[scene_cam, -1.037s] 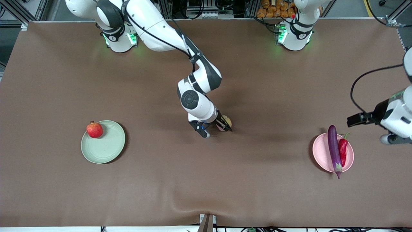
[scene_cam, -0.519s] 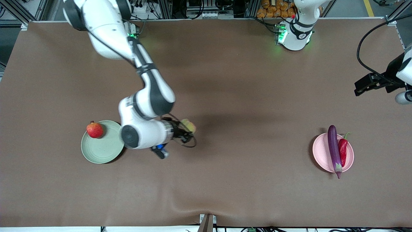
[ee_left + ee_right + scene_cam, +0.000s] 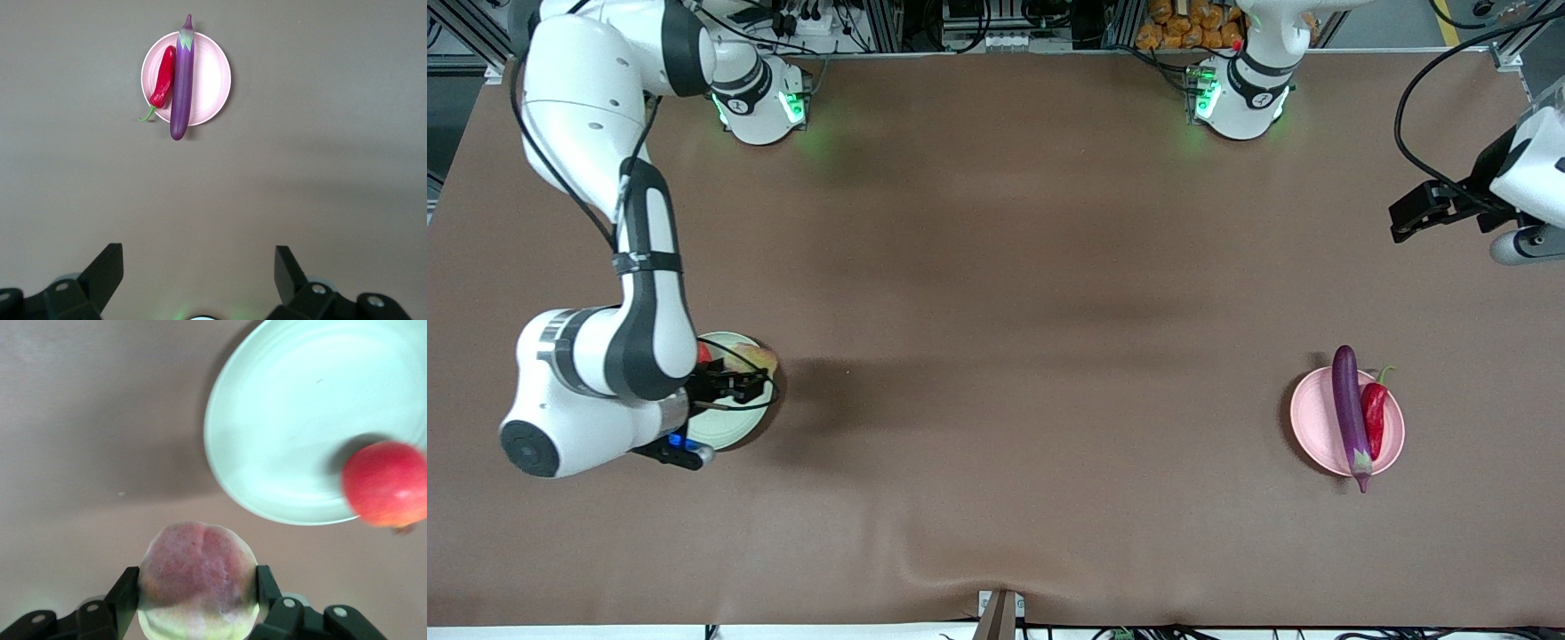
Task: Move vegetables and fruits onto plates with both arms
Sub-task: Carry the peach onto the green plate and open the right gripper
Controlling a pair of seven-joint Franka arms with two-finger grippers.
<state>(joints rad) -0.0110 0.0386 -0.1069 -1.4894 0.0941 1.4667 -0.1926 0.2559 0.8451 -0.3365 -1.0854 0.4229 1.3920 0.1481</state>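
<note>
My right gripper [image 3: 752, 375] is shut on the lumpy yellowish-pink fruit [image 3: 761, 358] and holds it in the air over the rim of the pale green plate [image 3: 734, 425]. In the right wrist view the fruit [image 3: 198, 577] fills the jaws, with the green plate [image 3: 300, 420] and the red pomegranate-like fruit [image 3: 387, 483] on it below. The arm hides most of that red fruit [image 3: 704, 354] from the front. The purple eggplant [image 3: 1349, 411] and red chili [image 3: 1374, 416] lie side by side on the pink plate [image 3: 1307, 418]. My left gripper [image 3: 1412, 216] hangs open and empty, high over the left arm's end of the table.
Brown cloth covers the table [image 3: 1014, 293], with a ripple near the front edge. The left wrist view looks down on the pink plate [image 3: 213, 73] with the eggplant [image 3: 181, 80] and chili [image 3: 163, 79]. Both arm bases stand along the table's back edge.
The right arm has swung from the table's middle to over the green plate, carrying the yellowish-pink fruit. The left gripper has drawn up and away from the pink plate, toward the bases.
</note>
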